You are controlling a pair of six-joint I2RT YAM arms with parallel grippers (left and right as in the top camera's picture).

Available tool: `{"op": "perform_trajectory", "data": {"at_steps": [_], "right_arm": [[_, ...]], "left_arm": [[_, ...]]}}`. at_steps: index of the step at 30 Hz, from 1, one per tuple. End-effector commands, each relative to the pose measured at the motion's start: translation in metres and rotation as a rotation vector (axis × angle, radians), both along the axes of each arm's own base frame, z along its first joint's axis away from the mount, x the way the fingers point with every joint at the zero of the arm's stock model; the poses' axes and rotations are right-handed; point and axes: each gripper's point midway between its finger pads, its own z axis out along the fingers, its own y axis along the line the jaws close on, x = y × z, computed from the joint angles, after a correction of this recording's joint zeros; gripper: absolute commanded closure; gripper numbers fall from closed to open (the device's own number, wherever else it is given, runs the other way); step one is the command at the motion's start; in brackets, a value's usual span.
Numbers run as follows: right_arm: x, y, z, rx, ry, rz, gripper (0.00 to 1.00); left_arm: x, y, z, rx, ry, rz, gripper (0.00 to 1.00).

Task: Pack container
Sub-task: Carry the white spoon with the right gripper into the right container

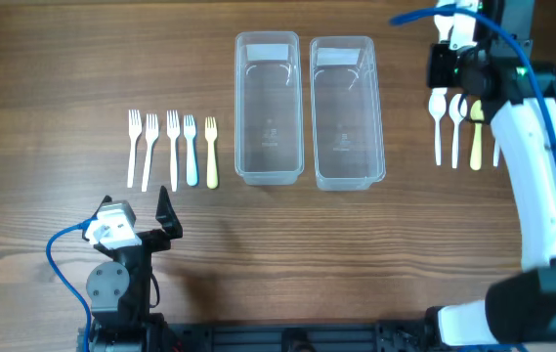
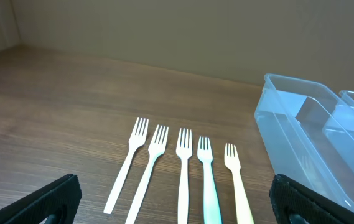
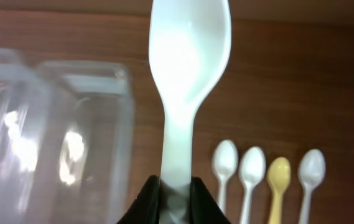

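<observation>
Containers, overhead: left clear rectangular plastic container (image 1: pixel 269 161) and right clear rectangular plastic container (image 1: pixel 347 166) stand side by side mid-way across the brown wooden table (image 1: pixel 63 59), long sides almost touching. I see nothing inside either.
Forks, overhead: row of five plastic forks (image 1: pixel 173 149) lies left of the containers, tines toward the far edge. Three are white, one pale blue, one cream.
Spoons, overhead: row of four plastic spoons (image 1: pixel 456 129) lies right of the containers, three white and one yellow. The outermost is partly under the right arm (image 1: pixel 541 166).
Left gripper, overhead: left gripper (image 1: pixel 141 213) sits near the front edge, below the forks, touching nothing.
Right gripper, overhead: right gripper (image 1: pixel 446 66) is over the far end of the spoon row. I cannot read its jaws from here.
Left wrist: black fingers (image 2: pixel 46 202) sit in the bottom corners, jaws wide apart with nothing between them. The forks lie ahead, the left container to their right.
Right wrist: jaws are clamped on the handle of a single white plastic spoon (image 3: pixel 188 56), bowl uppermost in frame. The four spoons lie on the table behind it at right; both containers are blurred at left.
</observation>
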Motion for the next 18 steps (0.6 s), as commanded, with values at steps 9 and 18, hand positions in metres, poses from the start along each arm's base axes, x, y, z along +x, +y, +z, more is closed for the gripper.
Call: {"op": "perform_trajectory", "data": {"at_steps": [9, 18], "right_arm": [[-0.024, 0.101, -0.032, 0.065, 0.133, 0.151, 0.96], [-0.025, 0.11, -0.114, 0.039, 0.354, 0.15, 0.96]], "left_arm": [[0.0, 0.001, 0.0, 0.022, -0.003, 0.001, 0.0], [0.0, 0.001, -0.001, 0.022, -0.003, 0.001, 0.0]]}}
